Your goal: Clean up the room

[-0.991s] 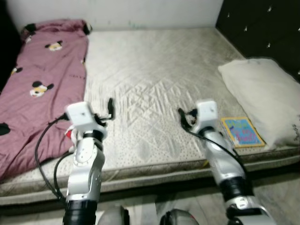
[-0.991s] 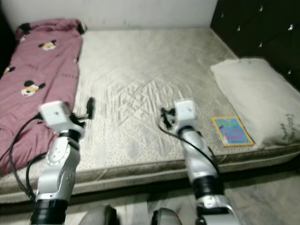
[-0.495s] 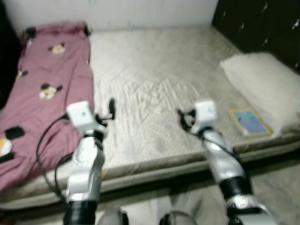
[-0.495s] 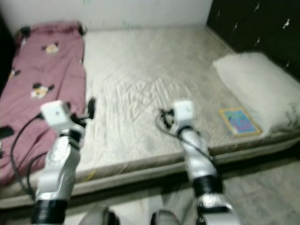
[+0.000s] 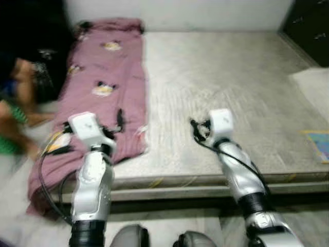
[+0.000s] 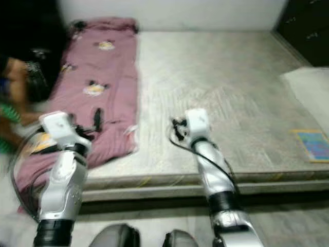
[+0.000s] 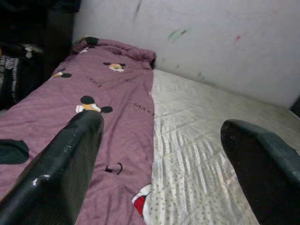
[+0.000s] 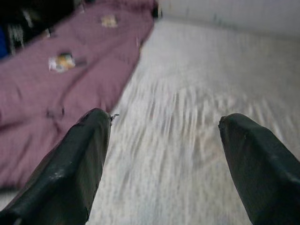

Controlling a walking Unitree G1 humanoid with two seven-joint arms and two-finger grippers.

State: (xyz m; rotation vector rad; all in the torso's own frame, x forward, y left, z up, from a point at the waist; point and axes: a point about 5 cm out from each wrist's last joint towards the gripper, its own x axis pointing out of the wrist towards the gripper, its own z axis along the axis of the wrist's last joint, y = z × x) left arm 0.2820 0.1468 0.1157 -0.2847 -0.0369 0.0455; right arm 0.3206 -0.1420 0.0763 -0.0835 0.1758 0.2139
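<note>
Nearest the camera, 2 silver arms reach forward over the near edge of 1 bare grey quilted mattress [image 5: 226,103]. The left gripper [image 7: 164,164] hangs above the lower part of 1 long mauve blanket printed with cartoon mouse figures [image 5: 105,87], its 2 black fingers [image 7: 65,168] spread wide with nothing between them. The right gripper [image 8: 164,164] hovers over the middle of the mattress, just beside the blanket's edge, its 2 fingers [image 8: 75,164] likewise held well apart and empty.

The blanket lies lengthwise along the robot's left side of the mattress, its near end spilling over the edge toward the floor. At the right edge, 1 flat colourful picture book with a yellow border [image 5: 321,144] rests on the mattress, and beyond it 1 pale cream pillow [image 5: 313,85] sits near the dark headboard [image 5: 308,20].

To the far left, beside the blanket, 1 person [image 5: 15,103] appears, blurred, seemingly crouched low. The white wall [image 5: 205,13] closes the far end.
</note>
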